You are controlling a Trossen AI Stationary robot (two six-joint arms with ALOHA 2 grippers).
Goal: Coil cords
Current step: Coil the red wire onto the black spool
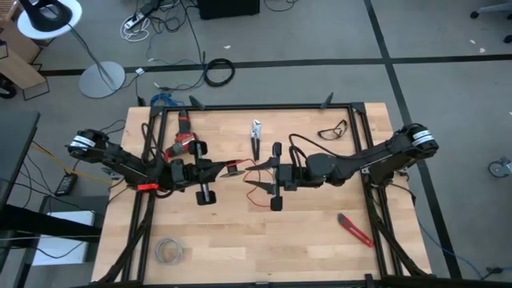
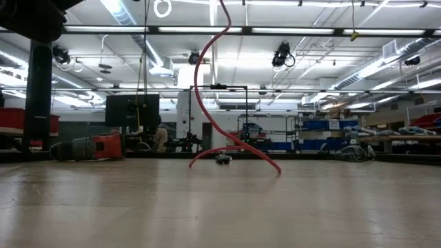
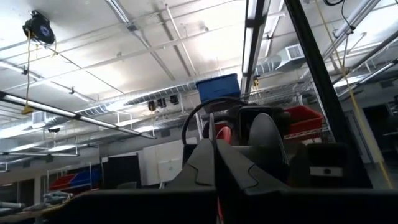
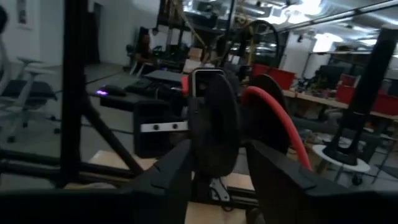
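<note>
- Both grippers are meeting mid-table, fingertips facing each other: left gripper (image 1: 228, 169) coming in from the left, right gripper (image 1: 258, 185) from the right. The red cord (image 1: 254, 166) is running between them.
- Left one's fingers are looking pressed together, with a sliver of red showing at them in its wrist view, so I'm reading it as pinching the cord. Right one is open: the cord (image 4: 283, 121) is arcing right past its fingers (image 4: 214, 127), which are apart.
- From the low camera the cord (image 2: 207, 83) is hanging down in a wavy S and curling onto the wooden table (image 1: 240, 240), so it's lifted at the top with the tail lying loose.
- My guess on handling: super light, springy, holding its own curves, likely slipping out of a loose pinch. Grabbing near an end and feeding loops seems smartest.
- Surface is pale wood planks in a black frame; pliers (image 1: 256, 138), a red utility knife (image 1: 354, 230), glasses (image 1: 334, 129) and a grey wire bundle (image 1: 169, 251) are lying around it.
- Room behind is a big workshop with shelving and strip lights.
</note>
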